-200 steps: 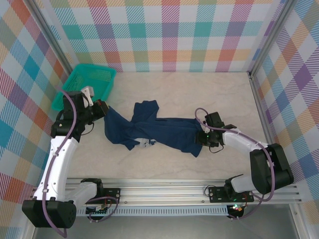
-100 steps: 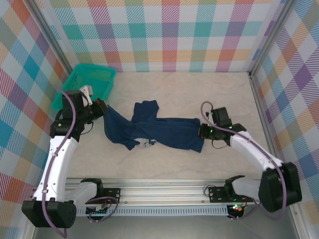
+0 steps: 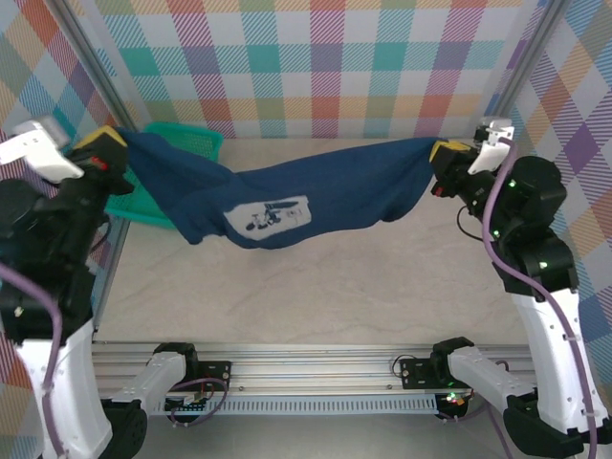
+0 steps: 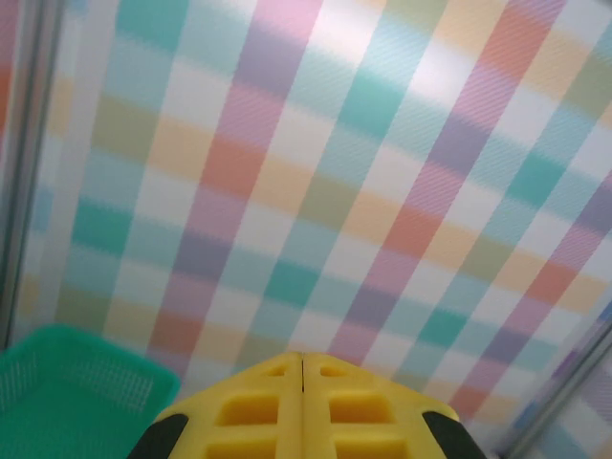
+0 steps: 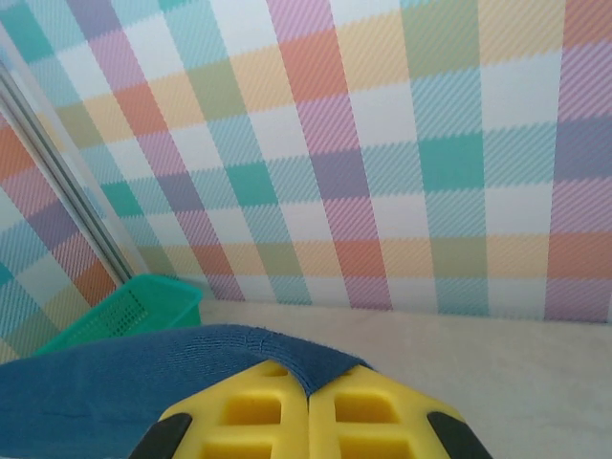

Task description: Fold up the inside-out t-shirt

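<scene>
So the left tool (image 3: 113, 145) and right tool (image 3: 438, 155) were each clamped on the t-shirt (image 3: 335, 191), which hung stretched between them above the tabletop (image 3: 316, 287).

Nothing legible appears anywhere. The t-shirt (image 3: 325, 186) carries a white patch (image 3: 271, 216) just below the cloth's middle. The patch has dark printed marks on it, but in the top view they are too small and blurred to tell as letters, numbers or a brand.
</scene>
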{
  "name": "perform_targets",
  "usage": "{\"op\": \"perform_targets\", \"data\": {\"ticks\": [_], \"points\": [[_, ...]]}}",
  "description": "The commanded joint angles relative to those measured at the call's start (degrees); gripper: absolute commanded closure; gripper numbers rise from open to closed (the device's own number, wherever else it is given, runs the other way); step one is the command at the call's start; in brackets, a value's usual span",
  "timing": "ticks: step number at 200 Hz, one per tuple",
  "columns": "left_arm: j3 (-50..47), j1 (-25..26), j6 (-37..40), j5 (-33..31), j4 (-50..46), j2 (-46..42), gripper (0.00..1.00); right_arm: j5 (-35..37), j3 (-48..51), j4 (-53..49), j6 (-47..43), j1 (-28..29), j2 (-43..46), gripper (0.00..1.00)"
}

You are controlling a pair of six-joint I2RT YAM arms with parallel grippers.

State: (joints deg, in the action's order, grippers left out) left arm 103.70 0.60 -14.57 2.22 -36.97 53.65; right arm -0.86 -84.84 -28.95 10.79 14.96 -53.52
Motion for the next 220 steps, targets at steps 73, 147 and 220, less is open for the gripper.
{"op": "perform_targets", "data": {"ticks": [73, 147, 220], "points": [[28.25, -0.78, 10.89, -3.27, -11.23, 7.21, 1.0, 1.56, -10.94, -10.45, -6.2, -0.34, 9.24, 1.0], [22.04, -3.8, 10.5, -2.84, -5.84, 18.37, 1.0, 13.08, -4.53, -1.46, -13.26, -0.37, -0.63, 1.0], [44.78, -6.85, 2.4, 2.6, -2.27, 42.66, 1.0, 9.14, -21.95, 11.54, -14.28, -2.97, -27.84, 1.0]]}}
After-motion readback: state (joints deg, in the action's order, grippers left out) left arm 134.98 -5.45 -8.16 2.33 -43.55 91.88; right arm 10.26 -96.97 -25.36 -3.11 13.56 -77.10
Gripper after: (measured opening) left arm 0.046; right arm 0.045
